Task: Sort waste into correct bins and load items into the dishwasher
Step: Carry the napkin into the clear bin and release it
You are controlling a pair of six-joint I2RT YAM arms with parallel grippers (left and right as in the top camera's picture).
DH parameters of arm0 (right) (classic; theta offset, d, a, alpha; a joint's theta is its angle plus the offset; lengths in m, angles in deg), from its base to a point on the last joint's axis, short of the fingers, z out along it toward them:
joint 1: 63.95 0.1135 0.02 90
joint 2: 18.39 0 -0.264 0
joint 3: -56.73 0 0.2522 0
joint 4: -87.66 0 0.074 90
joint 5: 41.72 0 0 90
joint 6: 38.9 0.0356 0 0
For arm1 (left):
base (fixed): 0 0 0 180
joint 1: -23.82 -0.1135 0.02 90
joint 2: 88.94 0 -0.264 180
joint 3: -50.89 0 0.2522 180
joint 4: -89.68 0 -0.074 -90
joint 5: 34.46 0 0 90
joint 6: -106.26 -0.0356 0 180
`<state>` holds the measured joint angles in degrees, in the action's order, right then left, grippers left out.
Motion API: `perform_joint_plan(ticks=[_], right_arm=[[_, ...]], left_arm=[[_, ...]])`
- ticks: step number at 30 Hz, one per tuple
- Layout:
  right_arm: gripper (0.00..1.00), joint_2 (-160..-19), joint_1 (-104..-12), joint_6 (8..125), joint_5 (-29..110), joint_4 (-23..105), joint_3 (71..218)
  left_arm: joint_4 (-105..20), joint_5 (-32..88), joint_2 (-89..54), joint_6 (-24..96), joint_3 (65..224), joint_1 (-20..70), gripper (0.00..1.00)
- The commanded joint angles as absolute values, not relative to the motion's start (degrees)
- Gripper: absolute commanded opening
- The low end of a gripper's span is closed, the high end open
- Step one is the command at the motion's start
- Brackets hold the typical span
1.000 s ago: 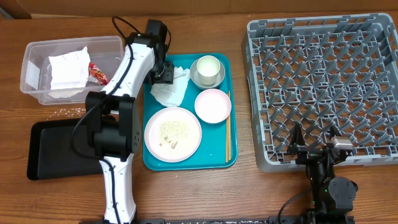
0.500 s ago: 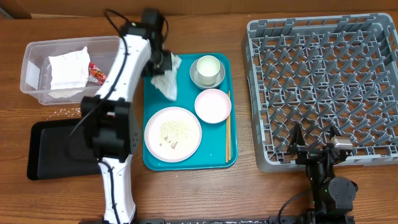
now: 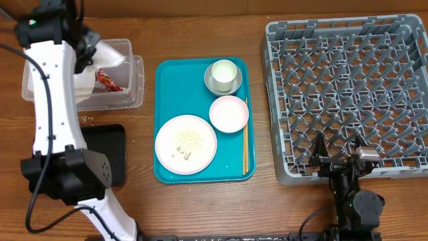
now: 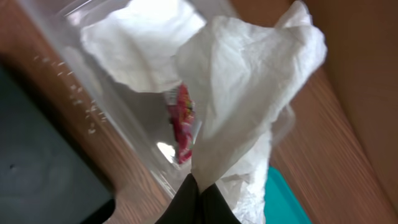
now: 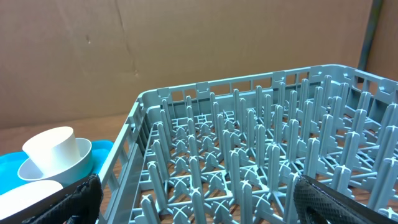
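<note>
Now the left gripper (image 4: 198,186), clamped on the napkin (image 4: 249,81), hangs directly above the clear tub (image 3: 137,80); the right gripper (image 5: 199,199), jaws apart, sits well away from it.

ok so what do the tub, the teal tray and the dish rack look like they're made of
Tub: clear glossy plastic; its contents show through the walls. Teal tray: probably smooth hard plastic, faint sheen. Dish rack: grey moulded plastic, matte, with uniform pegs and grid.

The table (image 3: 200,207) bears clear tub (image 3: 137,80), black tray (image 3: 107,154), teal tray (image 3: 177,87) and dish rack (image 3: 348,80)
</note>
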<state>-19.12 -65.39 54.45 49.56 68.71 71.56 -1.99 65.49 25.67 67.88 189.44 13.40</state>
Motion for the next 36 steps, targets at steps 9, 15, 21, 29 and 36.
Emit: perform_joint_plan(ticks=[9, 15, 21, 29, 36], right_arm=[[1.0, -18.55, -65.58, 54.26, 49.26, 69.08, 70.96], [1.0, -18.55, -65.58, 54.26, 49.28, 69.08, 70.96], [1.0, -18.55, -65.58, 54.26, 49.26, 69.08, 70.96], [1.0, -18.55, -65.58, 54.26, 49.26, 69.08, 70.96], [1.0, -18.55, -65.58, 54.26, 49.28, 69.08, 70.96]], left_arm=[[-1.69, 65.78, 33.25, 81.38, 185.7, 9.58, 1.0], [-1.78, 61.45, 32.2, 74.46, 187.54, 9.58, 1.0], [-1.78, 52.84, 27.54, 64.69, 191.56, 10.54, 1.0], [-1.05, 55.64, 18.1, 55.96, 191.67, 18.25, 0.96], [6.77, 57.41, 17.67, 54.41, 190.14, 27.0, 0.41]])
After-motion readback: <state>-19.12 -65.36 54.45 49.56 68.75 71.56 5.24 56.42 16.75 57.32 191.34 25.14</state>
